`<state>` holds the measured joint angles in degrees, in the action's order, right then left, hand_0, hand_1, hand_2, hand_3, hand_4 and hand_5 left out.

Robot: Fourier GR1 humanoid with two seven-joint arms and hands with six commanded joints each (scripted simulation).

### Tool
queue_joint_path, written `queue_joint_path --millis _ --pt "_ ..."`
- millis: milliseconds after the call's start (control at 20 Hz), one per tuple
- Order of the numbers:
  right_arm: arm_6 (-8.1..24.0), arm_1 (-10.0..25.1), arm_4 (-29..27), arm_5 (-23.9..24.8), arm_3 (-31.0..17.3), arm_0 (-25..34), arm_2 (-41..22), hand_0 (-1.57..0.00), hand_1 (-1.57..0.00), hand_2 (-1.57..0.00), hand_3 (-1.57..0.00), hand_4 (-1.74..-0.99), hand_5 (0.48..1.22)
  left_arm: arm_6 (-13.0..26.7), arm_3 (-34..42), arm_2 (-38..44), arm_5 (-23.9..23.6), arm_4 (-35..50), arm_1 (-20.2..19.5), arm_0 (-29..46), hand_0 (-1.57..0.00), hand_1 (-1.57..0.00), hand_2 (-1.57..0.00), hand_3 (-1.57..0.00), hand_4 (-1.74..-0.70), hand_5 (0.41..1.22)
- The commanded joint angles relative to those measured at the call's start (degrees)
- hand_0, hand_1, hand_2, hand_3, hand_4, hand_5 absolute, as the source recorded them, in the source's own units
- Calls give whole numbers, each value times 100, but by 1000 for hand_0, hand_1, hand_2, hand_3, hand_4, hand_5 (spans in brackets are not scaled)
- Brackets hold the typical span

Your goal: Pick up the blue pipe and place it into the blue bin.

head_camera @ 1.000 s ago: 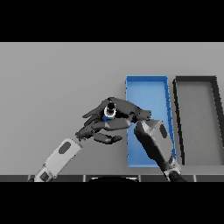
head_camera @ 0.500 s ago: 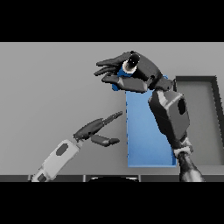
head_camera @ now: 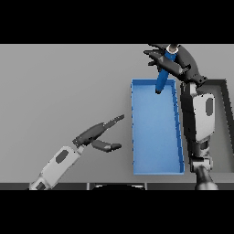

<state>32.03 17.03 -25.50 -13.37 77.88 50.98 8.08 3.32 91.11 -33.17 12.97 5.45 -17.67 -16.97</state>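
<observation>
The blue pipe (head_camera: 163,75) hangs tilted in my right hand (head_camera: 179,62), whose fingers are curled round its upper part. The pipe's lower end points down over the far end of the blue bin (head_camera: 155,132). My right arm reaches up along the bin's right side. My left hand (head_camera: 99,133) is open, fingers straight, over the table to the left of the blue bin, and holds nothing.
A dark grey bin (head_camera: 224,123) stands right of the blue bin, partly behind my right arm. Grey table (head_camera: 59,91) stretches to the left and far side.
My right hand has carried the pipe further right and up, now over the blue bin's far end, and the pipe has tilted to hang downward. My left hand has barely moved.
</observation>
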Motion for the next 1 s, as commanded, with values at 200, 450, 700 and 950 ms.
queue_joint_path --millis 200,450,700,950 --pt "291 -69 375 200 41 -975 36 -1571 -1571 -1571 -1571 -1499 1221 83 32 -32 -34 -29 37 -5 1 1 1 1 -825 468" --pt "291 487 160 1109 -44 -1876 -920 -1571 -1571 -1571 -1080 -1586 1221 105 -31 -112 -82 -105 158 -4 1 1 1 1 -826 470" --pt "291 1334 -615 1838 -33 -2343 -2390 -1571 -1571 -1571 -869 -1617 1194 174 -37 -131 -101 -133 174 -28 1 1 1 1 -826 474" --pt "290 2248 -2695 2912 -458 -1842 -4070 -749 -707 -682 -413 -1344 1172 74 122 -112 -61 -84 52 58 1 1 1 1 -828 476"
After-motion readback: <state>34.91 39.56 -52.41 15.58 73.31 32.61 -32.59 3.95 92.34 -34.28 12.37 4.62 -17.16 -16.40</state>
